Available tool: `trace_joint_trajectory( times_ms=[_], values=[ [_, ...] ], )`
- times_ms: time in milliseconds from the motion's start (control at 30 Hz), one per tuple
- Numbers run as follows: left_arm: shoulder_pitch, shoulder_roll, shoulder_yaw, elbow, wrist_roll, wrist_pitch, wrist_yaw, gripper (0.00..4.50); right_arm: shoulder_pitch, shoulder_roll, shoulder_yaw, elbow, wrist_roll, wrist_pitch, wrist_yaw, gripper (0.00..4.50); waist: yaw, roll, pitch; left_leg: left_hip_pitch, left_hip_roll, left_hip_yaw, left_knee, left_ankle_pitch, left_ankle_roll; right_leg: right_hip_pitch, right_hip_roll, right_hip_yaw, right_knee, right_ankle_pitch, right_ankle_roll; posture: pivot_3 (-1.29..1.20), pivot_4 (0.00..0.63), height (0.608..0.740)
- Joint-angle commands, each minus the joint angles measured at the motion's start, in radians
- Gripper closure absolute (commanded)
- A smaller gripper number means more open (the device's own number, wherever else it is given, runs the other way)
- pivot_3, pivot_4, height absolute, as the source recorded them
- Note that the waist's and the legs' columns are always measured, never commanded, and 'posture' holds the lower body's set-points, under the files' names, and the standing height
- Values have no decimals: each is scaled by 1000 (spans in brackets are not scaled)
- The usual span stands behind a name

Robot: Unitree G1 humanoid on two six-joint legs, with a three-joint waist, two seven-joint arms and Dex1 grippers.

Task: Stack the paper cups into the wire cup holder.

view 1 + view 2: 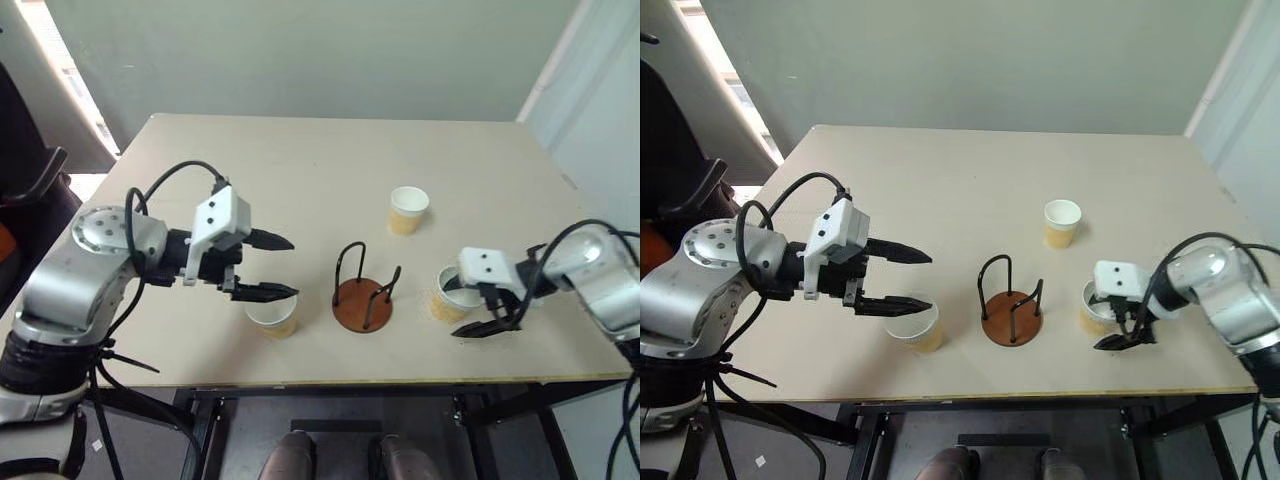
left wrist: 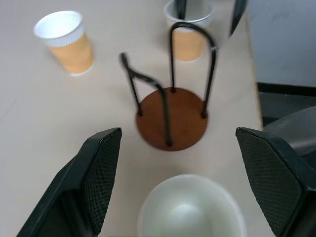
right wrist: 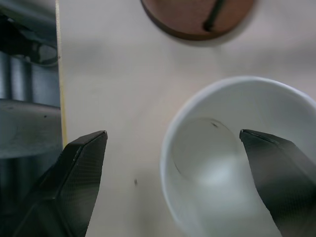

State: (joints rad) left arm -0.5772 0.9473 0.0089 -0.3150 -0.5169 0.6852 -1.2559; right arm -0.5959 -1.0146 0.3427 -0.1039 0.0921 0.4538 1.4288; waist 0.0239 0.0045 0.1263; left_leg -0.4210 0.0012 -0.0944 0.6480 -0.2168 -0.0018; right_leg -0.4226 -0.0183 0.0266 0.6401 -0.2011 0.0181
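Note:
The wire cup holder (image 1: 362,302), a reddish-brown disc with two black wire loops, stands empty near the table's front middle. One paper cup (image 1: 276,318) stands upright to its left. My left gripper (image 1: 268,266) hovers open just above that cup, and its white inside (image 2: 192,210) shows below the spread fingers. A second paper cup (image 1: 446,300) stands right of the holder. My right gripper (image 1: 472,310) is open astride its near wall, one finger over the cup's inside (image 3: 222,168) and one outside. The third paper cup (image 1: 408,211) stands upright farther back.
The pale wooden table (image 1: 300,170) has free room behind the holder and at the back left. Its front edge (image 1: 350,382) runs close to the cups and both grippers. A dark chair (image 1: 25,195) stands off the table's left side.

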Motion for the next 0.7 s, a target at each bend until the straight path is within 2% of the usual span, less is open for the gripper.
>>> trace_joint_trajectory(
  times_ms=[33,333,367,533,600,700],
  values=[
    [9,17,41,-44,-35,30,25,491,-10,-2,-8,-24,-2,-11,19,1229,0,0,0,0,0,0,0,0,0,0,0,0,1,0,0,0,150,740],
    [23,34,52,-45,-60,39,54,491,-80,-22,-41,11,-6,-48,57,4322,-3,0,0,1,0,0,0,0,-1,0,0,0,3,-3,-5,0,150,740],
    [22,35,53,-41,-59,37,56,491,-86,-27,-46,11,-2,-49,64,4450,-3,0,0,1,0,0,0,0,-1,-1,0,0,3,-3,-5,0,150,740],
    [18,47,65,-8,-50,21,60,491,-128,-46,-113,-14,67,-41,104,4450,-3,0,0,1,0,0,-1,-2,-3,-1,0,0,3,-3,-6,0,150,740],
    [20,60,77,3,-48,9,54,491,-202,-35,-173,-26,153,-8,134,4450,-4,1,0,1,0,0,-1,-2,-4,-2,0,0,3,-4,-6,0,150,740],
    [32,77,92,9,-53,-8,42,491,-384,45,-267,1,329,78,140,4450,-13,1,1,0,0,0,-1,-1,-5,-5,0,0,3,-5,-8,0,150,740]
  ],
)
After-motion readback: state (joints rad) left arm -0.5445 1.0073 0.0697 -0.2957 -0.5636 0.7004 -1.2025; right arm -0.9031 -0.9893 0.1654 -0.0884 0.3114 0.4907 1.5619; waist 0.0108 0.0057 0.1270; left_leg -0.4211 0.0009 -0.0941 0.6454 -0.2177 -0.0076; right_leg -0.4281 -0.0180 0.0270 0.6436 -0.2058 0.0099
